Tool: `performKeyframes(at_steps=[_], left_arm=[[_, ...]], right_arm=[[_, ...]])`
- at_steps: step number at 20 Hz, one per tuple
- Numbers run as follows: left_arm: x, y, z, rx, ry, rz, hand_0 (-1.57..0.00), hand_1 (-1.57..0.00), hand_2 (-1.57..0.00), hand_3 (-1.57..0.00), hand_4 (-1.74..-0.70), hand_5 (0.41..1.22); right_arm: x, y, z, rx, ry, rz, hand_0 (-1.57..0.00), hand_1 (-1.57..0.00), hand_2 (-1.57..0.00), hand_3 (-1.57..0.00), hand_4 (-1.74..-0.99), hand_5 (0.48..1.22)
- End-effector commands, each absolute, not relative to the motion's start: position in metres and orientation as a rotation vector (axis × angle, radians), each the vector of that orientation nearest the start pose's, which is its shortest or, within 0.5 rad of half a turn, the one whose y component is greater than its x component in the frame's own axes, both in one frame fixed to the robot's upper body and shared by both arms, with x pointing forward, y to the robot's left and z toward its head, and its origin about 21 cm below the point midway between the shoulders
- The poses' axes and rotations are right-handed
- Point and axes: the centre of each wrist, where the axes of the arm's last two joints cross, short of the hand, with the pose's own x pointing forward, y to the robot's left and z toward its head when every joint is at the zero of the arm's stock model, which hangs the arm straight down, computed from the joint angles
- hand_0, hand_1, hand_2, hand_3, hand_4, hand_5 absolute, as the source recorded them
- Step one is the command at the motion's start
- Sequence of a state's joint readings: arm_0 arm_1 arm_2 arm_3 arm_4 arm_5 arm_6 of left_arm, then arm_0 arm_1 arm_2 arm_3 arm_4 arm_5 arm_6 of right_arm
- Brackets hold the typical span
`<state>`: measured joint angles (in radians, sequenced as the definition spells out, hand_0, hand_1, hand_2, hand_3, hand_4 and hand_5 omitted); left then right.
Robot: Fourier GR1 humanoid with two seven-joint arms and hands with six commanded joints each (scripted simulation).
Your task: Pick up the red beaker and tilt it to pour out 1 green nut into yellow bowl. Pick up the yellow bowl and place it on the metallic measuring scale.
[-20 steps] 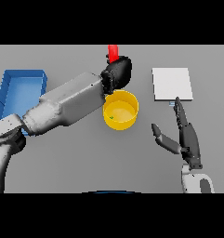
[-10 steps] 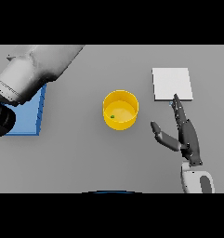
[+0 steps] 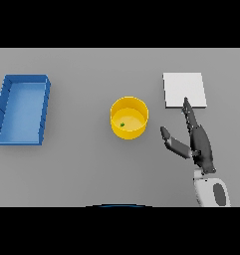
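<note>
Head view. Yellow bowl (image 3: 129, 118) stands upright near the middle of the grey counter (image 3: 81, 164), with one green nut (image 3: 122, 124) inside on its floor, toward the 7 o'clock side. Metallic measuring scale (image 3: 184, 89), a flat pale square, lies at 2 o'clock from the bowl, apart from it. Blue tray (image 3: 22, 108) sits at 9 o'clock, well apart. Right hand (image 3: 200, 144) at 4 o'clock from the bowl: fingers straight, thumb spread toward the bowl, holding nothing; fingertips overlap the scale's near edge. Red beaker and left hand are out of the view.

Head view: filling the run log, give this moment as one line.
yellow bowl: on table, green nut inside | scale: bare | right hand: open, beside bowl | left hand: unseen
</note>
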<state>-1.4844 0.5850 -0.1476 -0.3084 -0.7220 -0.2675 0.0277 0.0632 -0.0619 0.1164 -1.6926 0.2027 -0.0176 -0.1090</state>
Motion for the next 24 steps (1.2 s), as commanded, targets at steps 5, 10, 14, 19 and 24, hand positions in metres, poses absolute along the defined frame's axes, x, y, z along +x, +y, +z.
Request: performKeyframes(at_steps=[5, 10, 14, 19, 24], left_arm=[[0.471, 0.320, 0.242, 0.948, -1.232, -0.676, -1.57, -1.57, -1.57, -1.56, -1.74, 1.221], [0.444, 0.345, 0.182, 0.849, -1.158, -0.409, -1.57, -1.57, -1.57, -1.57, -1.74, 1.221], [0.407, 0.351, 0.127, 0.793, -1.157, -0.329, -1.57, -1.57, -1.57, -1.57, -1.74, 1.221], [0.379, 0.342, 0.100, 0.751, -1.109, -0.259, -1.57, -1.57, -1.57, -1.57, -1.74, 1.050], [0.365, 0.339, 0.103, 0.695, -1.079, -0.300, -1.47, -1.34, -1.28, -1.32, -1.37, 0.774]], right_arm=[[0.228, -0.223, 0.015, -0.119, -1.748, 0.303, 0.00, 0.00, 0.00, 0.00, -1.134, 0.632], [0.226, -0.221, 0.011, -0.100, -1.750, 0.307, 0.00, 0.00, 0.00, 0.00, -1.127, 0.664], [0.226, -0.225, 0.012, -0.113, -1.758, 0.315, 0.00, 0.00, 0.00, 0.00, -1.159, 0.677], [0.225, -0.225, 0.006, -0.115, -1.753, 0.317, 0.00, 0.00, 0.00, 0.00, -1.167, 0.675], [0.224, -0.222, 0.008, -0.107, -1.748, 0.313, 0.00, 0.00, 0.00, 0.00, -1.153, 0.670]])
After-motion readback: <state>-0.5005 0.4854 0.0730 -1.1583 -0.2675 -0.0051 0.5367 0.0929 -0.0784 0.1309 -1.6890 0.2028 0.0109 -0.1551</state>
